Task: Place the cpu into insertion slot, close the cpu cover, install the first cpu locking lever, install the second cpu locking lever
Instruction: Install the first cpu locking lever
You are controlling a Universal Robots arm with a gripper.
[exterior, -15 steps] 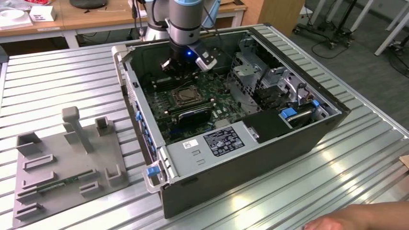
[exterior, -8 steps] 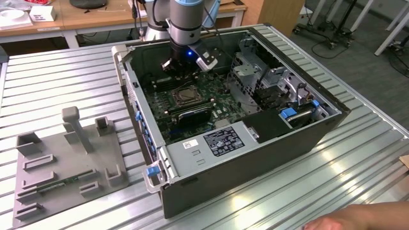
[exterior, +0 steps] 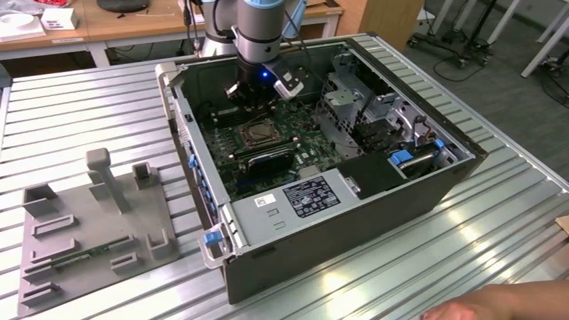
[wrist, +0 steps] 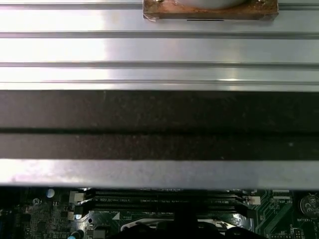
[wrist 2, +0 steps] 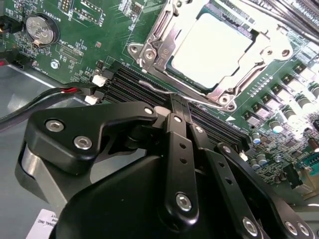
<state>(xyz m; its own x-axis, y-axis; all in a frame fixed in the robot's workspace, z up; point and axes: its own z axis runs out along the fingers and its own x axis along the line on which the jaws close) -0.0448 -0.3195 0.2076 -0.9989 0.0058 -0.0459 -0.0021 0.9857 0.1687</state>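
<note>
Open computer case point(exterior: 356, 230) on ribbed metal table point(exterior: 89, 107), grey fixture tray point(exterior: 98, 227) beside it, coin battery point(wrist 2: 39, 29)

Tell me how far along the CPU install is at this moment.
Done: the cpu sits in the insertion slot, and the cpu cover lies down around it. In hand: the gripper, shut, is beside a thin locking lever at the socket's edge, holding nothing I can make out. Left: whether either lever is latched cannot be told.
</note>
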